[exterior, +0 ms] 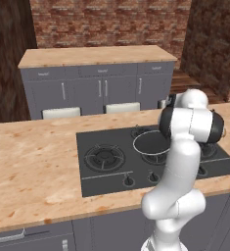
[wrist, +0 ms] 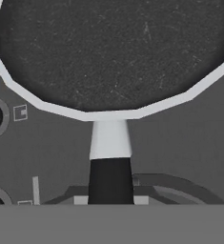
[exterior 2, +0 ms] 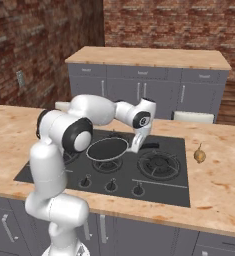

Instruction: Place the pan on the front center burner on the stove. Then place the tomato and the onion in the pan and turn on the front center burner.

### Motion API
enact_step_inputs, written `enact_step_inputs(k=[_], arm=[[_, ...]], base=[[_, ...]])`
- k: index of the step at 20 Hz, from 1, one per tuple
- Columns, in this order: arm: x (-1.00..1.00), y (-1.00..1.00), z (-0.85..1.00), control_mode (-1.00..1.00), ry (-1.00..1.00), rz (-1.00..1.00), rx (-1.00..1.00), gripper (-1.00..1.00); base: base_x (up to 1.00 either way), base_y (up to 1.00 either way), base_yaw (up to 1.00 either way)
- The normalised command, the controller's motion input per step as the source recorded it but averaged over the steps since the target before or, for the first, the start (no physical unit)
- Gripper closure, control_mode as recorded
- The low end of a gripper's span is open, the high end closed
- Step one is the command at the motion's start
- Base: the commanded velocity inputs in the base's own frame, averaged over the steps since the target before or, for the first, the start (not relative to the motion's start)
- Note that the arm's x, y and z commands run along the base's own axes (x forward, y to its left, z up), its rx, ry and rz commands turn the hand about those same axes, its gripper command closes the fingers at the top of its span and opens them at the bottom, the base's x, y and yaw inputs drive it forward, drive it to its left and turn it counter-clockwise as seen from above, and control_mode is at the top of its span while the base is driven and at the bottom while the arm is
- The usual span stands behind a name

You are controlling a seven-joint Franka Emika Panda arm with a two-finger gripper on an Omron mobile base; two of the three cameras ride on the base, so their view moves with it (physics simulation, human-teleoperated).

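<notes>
The pan (exterior 2: 107, 148) hangs low over the middle of the black stove (exterior 2: 175, 186); its dark inside also shows from above in the hand view (wrist: 113, 52). My gripper (exterior 2: 138, 146) is shut on the pan's black handle (wrist: 111, 176), at the pan's right side. A mid-sized burner, the front center burner (exterior 2: 107, 165), peeks out under the pan's near rim. Whether the pan touches the grate I cannot tell. In the left base view my arm covers part of the pan (exterior: 149, 143). The onion (exterior 2: 200, 156) lies on the counter right of the stove. The tomato is out of view.
A larger burner (exterior 2: 159, 164) lies right of the pan and another burner (exterior: 104, 157) on the stove's far left. Small knobs (exterior 2: 110, 186) line the stove's front edge. The wooden counter (exterior: 33, 162) stretches wide to the left. Grey cabinets (exterior: 99, 88) stand behind.
</notes>
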Motion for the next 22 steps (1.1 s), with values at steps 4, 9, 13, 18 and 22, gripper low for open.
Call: enact_step_inputs(k=[4, 9, 13, 18, 22], arm=[[0.16, 0.00, -0.22, -1.00, -0.02, 0.00, 0.00, 1.00], [0.12, 0.00, -0.24, -1.00, -0.01, 0.00, 0.00, 1.00], [0.06, 0.00, -0.34, -1.00, 0.00, 0.00, 0.00, 1.00], [0.00, 0.00, -0.34, -1.00, 0.00, 0.00, 0.00, 1.00], [0.00, 0.00, -0.26, -1.00, 0.00, 0.00, 0.00, 1.00]], base=[[0.00, 0.00, 0.00], [0.00, 0.00, 0.00], [0.00, 0.00, 0.00], [0.00, 0.00, 0.00], [0.00, 0.00, 0.00]])
